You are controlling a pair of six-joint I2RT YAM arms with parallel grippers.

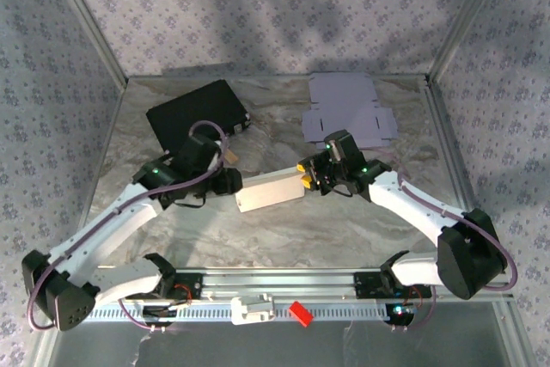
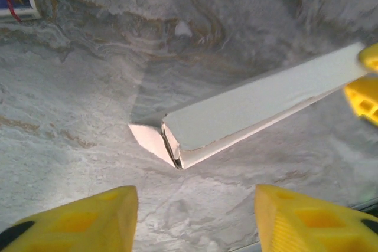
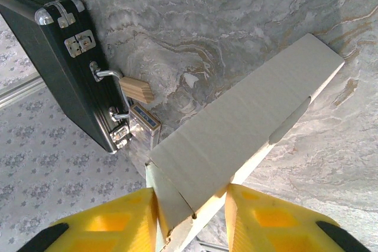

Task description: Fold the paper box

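Box (image 1: 271,191) lies near the middle of the bench (image 1: 258,238), long and mostly closed up, with one end flap (image 2: 149,138) sticking out. Just short of that end the left hand (image 2: 194,196) hangs with its fingers wide and nothing between them, probably placed to tuck the flap in. At the box's other end the right hand (image 3: 192,196) has a finger against each side, steadying the box so a push would not slide it; how firm that pinch is I cannot quite tell. Beyond the box to the left lies a black case (image 1: 196,113), and beyond it to the right a flat purple blank (image 1: 348,107).
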